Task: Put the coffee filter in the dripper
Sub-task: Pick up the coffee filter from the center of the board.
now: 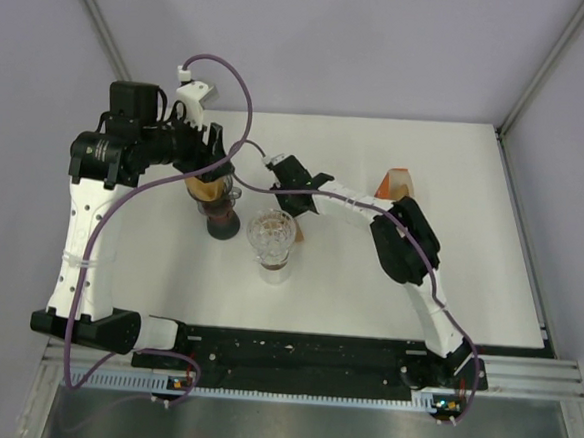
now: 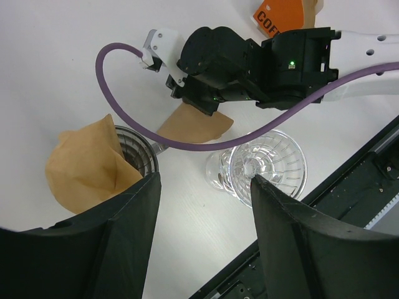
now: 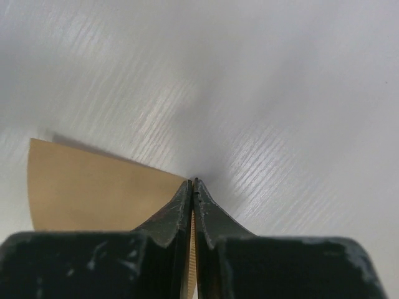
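— Black fingers [image 3: 171, 212] of the right gripper [image 3: 192, 182] sit closest in its own wrist view, pressed together on the edge of a thin brown sheet. Is that the coffee filter [image 3: 93, 187]?

— Yes. It fans out flat to the left of the fingertips, with the white table [image 3: 280, 93] behind it. Whether it touches the table cannot be told. That view shows nothing else, and no dripper.

— Which view has the dripper?

— The left wrist. The clear glass dripper [image 2: 268, 163] stands on the table, just beside the pinched filter and apart from it. The same view shows the left gripper [image 2: 204, 180] with its jaws standing wide and nothing between them.

— And the other brown paper?

— A second filter [image 2: 84, 168] stands half out of a dark ribbed cup [image 2: 137, 152], left of the glass one. An orange packet [image 2: 280, 14] lies at the top edge, beyond the right arm [image 2: 361, 47].

— Does the overhead view add anything?

— Layout only. The left arm [image 1: 85, 235] ends over the dark cup, the right arm reaches in from the right, and the dripper stands between them, nearer the bases. The held filter is too small to make out there.
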Controlling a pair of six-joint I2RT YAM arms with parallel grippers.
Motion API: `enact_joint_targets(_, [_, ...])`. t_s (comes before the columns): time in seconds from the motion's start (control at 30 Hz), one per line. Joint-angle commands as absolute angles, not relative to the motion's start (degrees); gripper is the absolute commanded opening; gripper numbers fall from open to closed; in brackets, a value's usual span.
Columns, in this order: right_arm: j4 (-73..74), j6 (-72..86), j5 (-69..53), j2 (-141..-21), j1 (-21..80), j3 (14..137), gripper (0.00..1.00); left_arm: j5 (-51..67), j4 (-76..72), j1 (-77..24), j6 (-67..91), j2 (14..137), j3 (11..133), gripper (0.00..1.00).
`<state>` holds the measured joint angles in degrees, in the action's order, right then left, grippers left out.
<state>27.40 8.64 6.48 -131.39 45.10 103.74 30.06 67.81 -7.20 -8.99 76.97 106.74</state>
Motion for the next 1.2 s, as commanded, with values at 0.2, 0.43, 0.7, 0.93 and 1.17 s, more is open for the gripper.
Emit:
enact_joint_targets(0.2, [32.1,8.8,11.3,-127.0,37.1,91.2,0.0,29.3,67.9,-6.9,-10.3,75.1,109.1,0.65])
enact_joint_targets(0.43, [23.9,7.2,-1.3,-115.9,33.0,83.1,0.0,29.5,67.4,-6.9,-10.0,75.3,109.2,0.66])
enact_joint_targets(0.7, [17.3,11.4,-7.4,-103.2,31.5,80.2,0.0,29.2,67.3,-7.0,-10.0,75.3,109.3,0.66])
enact_joint_targets(0.93, [12.6,15.0,-4.7,-92.5,30.6,78.9,0.0,32.2,67.3,-6.9,-9.4,75.9,110.4,0.66])
enact_joint_targets(1.17, [1.1,21.3,-0.8,-81.2,30.8,76.8,0.0,40.2,65.5,-6.9,-5.3,77.6,114.5,0.73])
